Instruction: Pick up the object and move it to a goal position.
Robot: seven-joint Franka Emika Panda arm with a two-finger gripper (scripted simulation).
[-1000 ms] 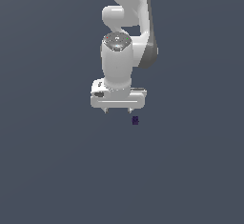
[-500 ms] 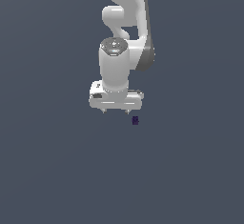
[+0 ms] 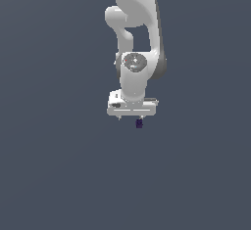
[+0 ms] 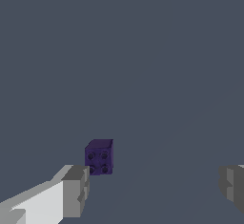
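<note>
Over the last second I've swung the gripper (image 3: 132, 118) toward the exterior view's right and down until it hangs over the small purple block (image 4: 99, 157), fingers (image 4: 75, 190) spread wide, the block apparently off-centre by one fingertip, so the grasp looks near.

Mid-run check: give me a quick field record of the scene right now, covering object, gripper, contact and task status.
object: small dark purple block with four round dimples on one face, resting on the grey surface
gripper: white gripper, jaws wide apart, nothing held
block vs gripper: in the wrist view, close beside one fingertip, far from the other; in the exterior view, just below the gripper
contact: none visible; one fingertip overlaps the block's corner in the wrist view
task status: block not yet grasped or lifted
goal marker: none visible in either view
</note>
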